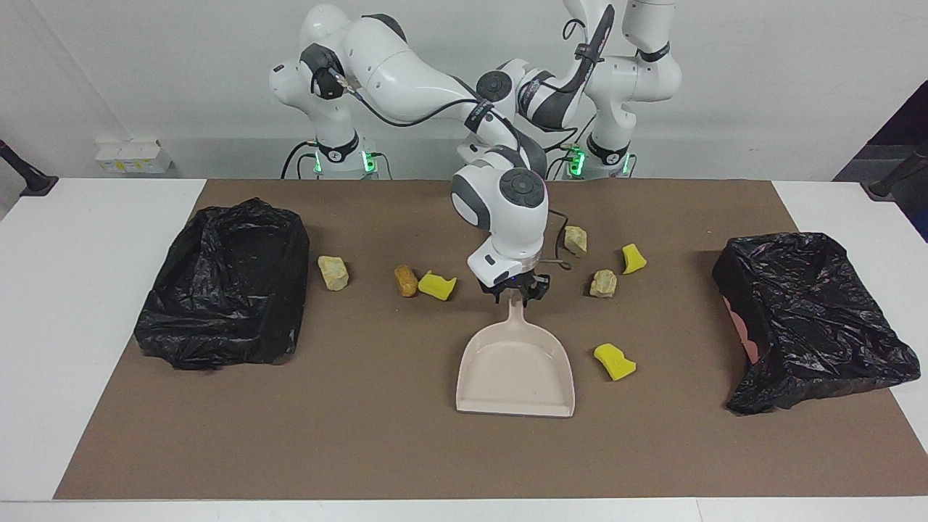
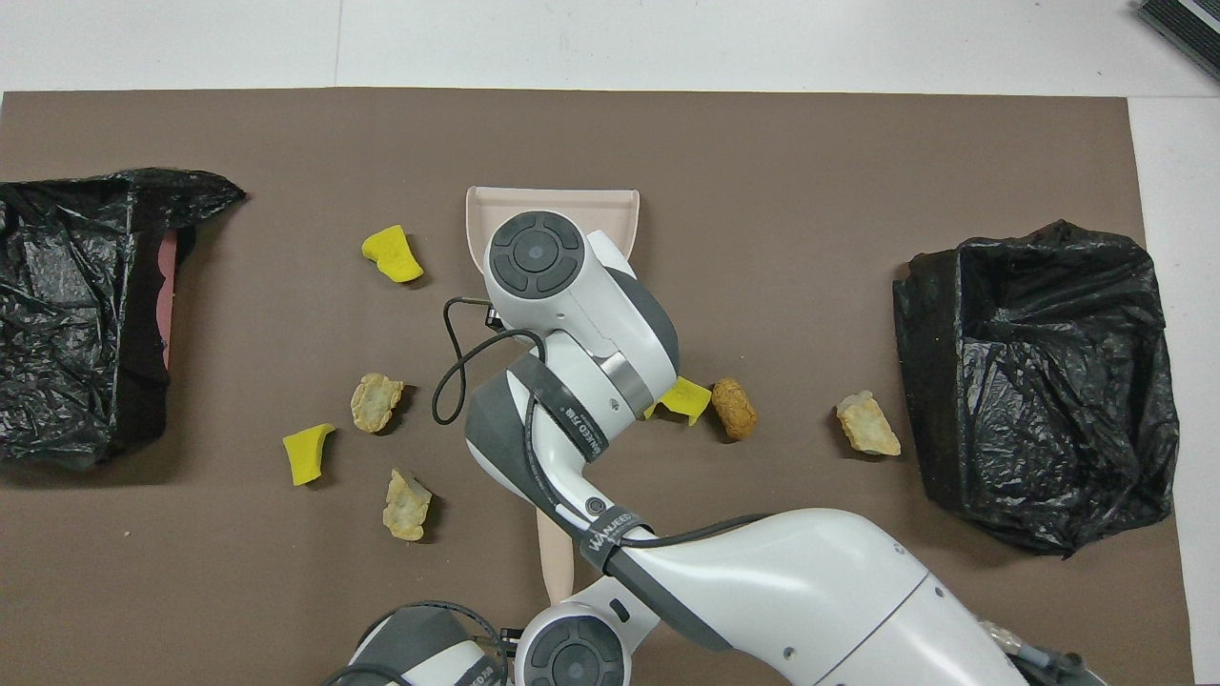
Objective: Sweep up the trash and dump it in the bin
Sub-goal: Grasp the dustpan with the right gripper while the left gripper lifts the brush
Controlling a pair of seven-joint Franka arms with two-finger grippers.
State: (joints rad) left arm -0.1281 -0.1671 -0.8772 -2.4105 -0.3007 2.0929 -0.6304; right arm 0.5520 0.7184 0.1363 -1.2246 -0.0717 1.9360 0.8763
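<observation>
Facing and overhead cameras, set high at opposite ends, share the table (image 1: 43, 290).

My right arm (image 2: 610, 381) stretched across the brown mat (image 2: 762, 171), covering the beige dustpan's (image 2: 620, 205) middle, brush handle (image 2: 556, 562) by my left wrist, yellow sponges (image 2: 391, 255) and pale rocks (image 2: 867, 424) scattered between two black bags (image 2: 1039, 381)

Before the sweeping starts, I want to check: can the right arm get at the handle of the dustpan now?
Likely yes: the right gripper sits right at the end of the dustpan handle, over it, with nothing between them.
</observation>
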